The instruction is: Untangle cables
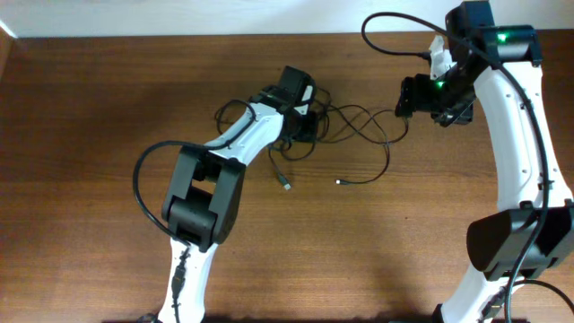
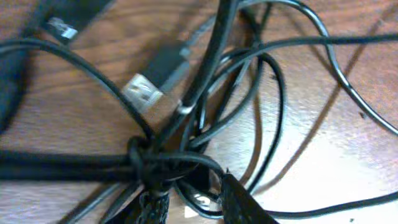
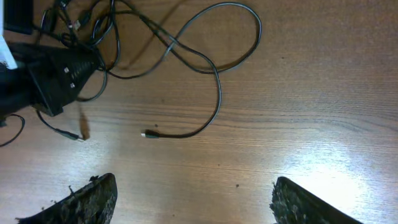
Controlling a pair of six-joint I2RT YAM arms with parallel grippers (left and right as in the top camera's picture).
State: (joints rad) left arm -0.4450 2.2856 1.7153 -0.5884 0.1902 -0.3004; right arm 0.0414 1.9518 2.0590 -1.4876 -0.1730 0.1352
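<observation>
Cables (image 3: pixel 217 93) knotted on the table (image 1: pixel 90 135).
Left gripper (image 2: pixel 189 202) is at the knot (image 2: pixel 146 155), jaws narrow, grip unclear; loose cables run right of the knot; right gripper (image 3: pixel 196 199), farther right of it, gapes wide, empty.

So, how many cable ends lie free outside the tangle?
2: a silvery plug just below the tangle, and a smaller plug right of it. Others may hide inside the tangle.
</observation>
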